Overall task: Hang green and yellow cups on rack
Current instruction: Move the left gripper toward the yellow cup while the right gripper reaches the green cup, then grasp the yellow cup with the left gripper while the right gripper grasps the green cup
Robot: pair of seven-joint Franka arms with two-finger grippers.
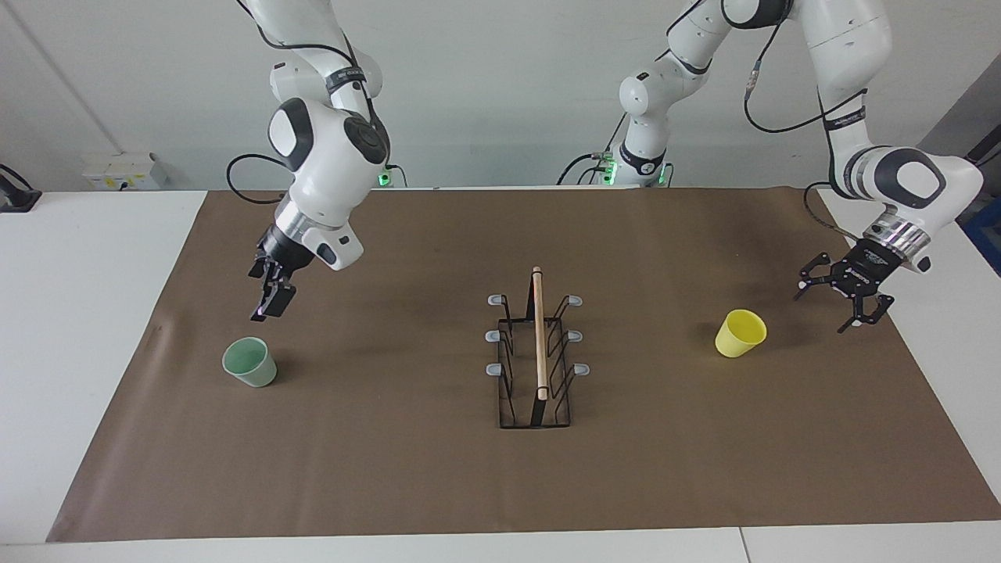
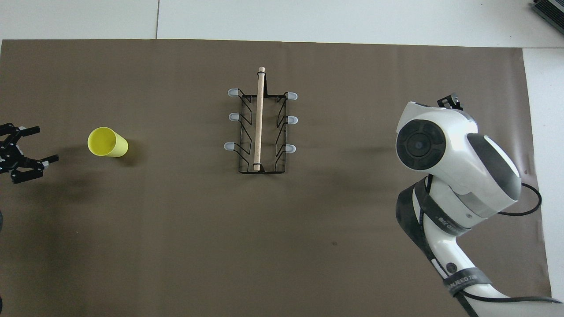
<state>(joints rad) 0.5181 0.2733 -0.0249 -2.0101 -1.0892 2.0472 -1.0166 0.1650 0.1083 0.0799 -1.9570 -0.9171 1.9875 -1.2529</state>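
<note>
Spreading under everything lay a brown mat (image 1: pixel 438 485) on the white table (image 1: pixel 86 328), and nothing on it stood between either gripper and its nearest cup. Nearest the robots hung the two grippers, both up in the air. The right gripper (image 1: pixel 270 301) pointed down over bare mat toward the right arm's end of the table, just short of the green cup (image 1: pixel 250 361); its fingers were spread wide apart and held nothing, and in the overhead view the arm's white wrist covered both that gripper and the cup. The left gripper (image 1: pixel 848 301) hovered over the mat's edge at the left arm's end, its fingers (image 2: pixel 33 174) spread wide apart and empty, with the yellow cup (image 1: pixel 740 333) just beside it toward the middle of the table, not touching. That cup stood upright, its open mouth turned up. The green cup stood upright on the mat, mouth up, a little farther from the robots than the yellow one. Between the two cups, well apart from each, the rack (image 1: pixel 536 367) stood at the middle of the mat, its wooden rod (image 1: pixel 539 332) running away from the robots along the top and its six grey-tipped pegs (image 1: pixel 494 335) all bare, three to each side.
</note>
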